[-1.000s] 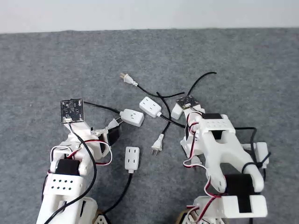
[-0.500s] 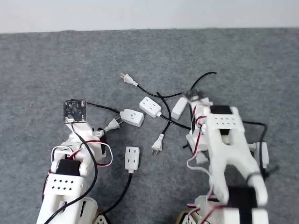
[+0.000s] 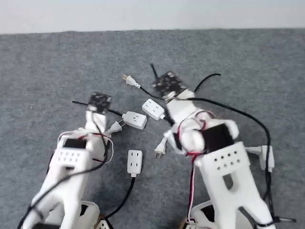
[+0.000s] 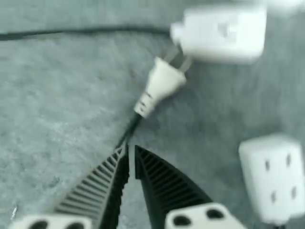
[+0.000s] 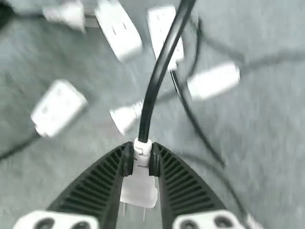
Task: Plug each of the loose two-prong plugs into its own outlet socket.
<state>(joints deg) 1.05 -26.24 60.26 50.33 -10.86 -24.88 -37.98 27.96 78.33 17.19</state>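
Right tool [image 5: 139, 152] clamped on white two-prong plug [image 5: 138, 188] over gray surface [image 5: 267, 143]; left tool [image 4: 129, 155] tips almost together at cord [image 4: 132, 128] behind second plug [image 4: 162, 83], prongs meeting outlet socket [image 4: 224, 33].

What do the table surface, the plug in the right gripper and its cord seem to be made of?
Table surface: grey felt or short-pile carpet, matte, by its fuzzy flecked texture. Held plug: white moulded plastic, smooth, faintly shiny; prongs look metal. Cord: black smooth sheath, probably rubber or vinyl.
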